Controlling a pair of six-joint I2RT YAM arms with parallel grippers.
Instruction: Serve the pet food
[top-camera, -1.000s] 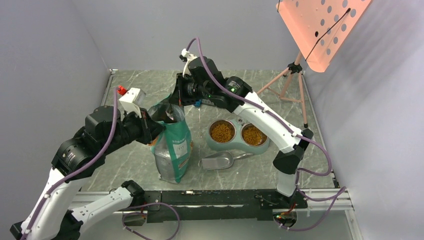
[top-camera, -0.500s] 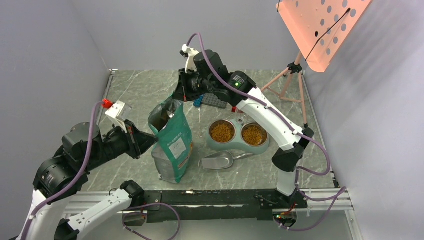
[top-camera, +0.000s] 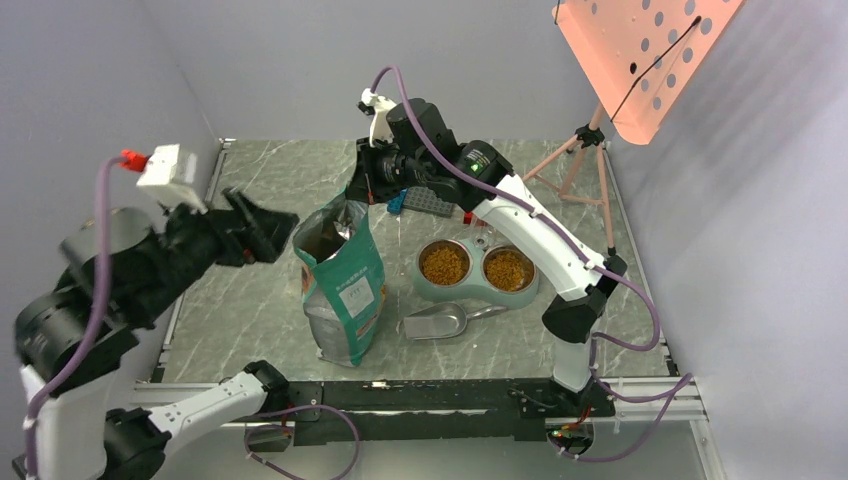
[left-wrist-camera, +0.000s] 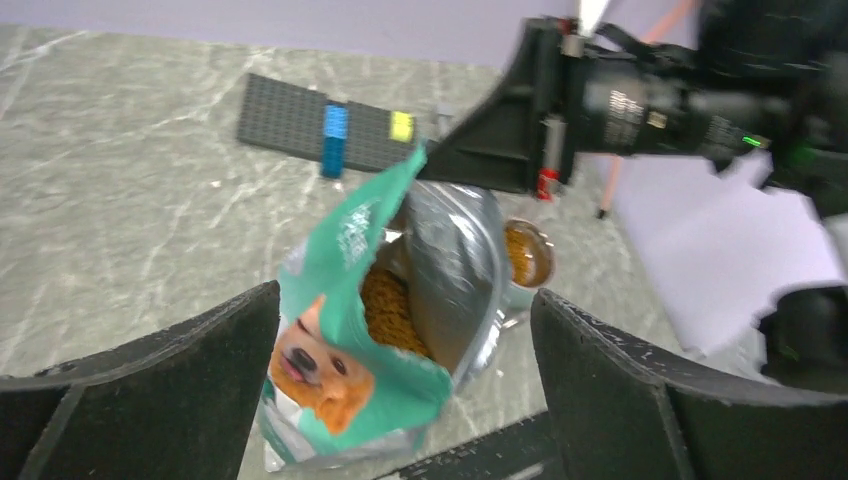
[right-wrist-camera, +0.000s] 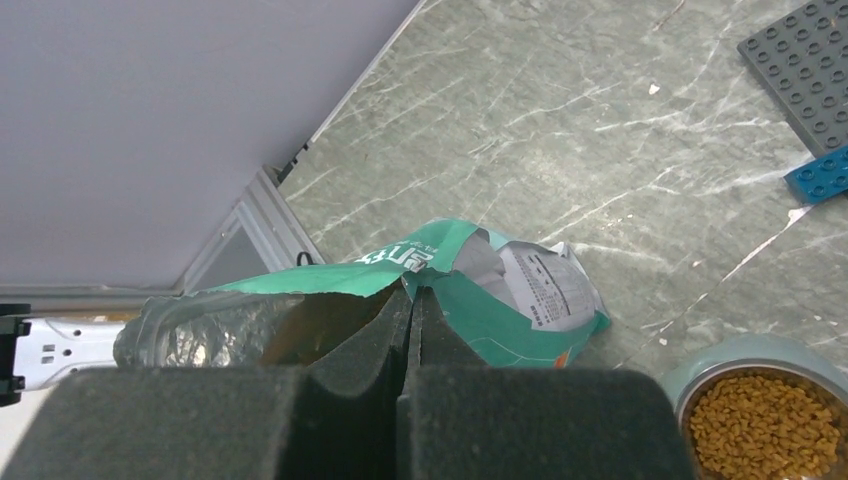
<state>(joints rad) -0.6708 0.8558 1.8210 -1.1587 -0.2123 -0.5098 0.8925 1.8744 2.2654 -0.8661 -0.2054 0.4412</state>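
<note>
**A:** Where was the pet food?

**B:** It filled both bowls of the dish, at three o'clock from the pouch in the top view. More of it lay inside the pouch, which stood upright, long axis vertical, mouth open upward.

**A:** Who had the pouch?

**B:** The right gripper, pinched shut on the rim at the pouch's twelve o'clock edge. The left gripper hung at its nine o'clock, jaws spread wide, holding nothing and clear of the bag.

**A:** The scoop?

**B:** Flat on the table, at six o'clock of the dish.

**A:** And next?

**B:** Serving looked done to me. The right gripper was nearer, so its release would have to leave the tall pouch standing.
</note>
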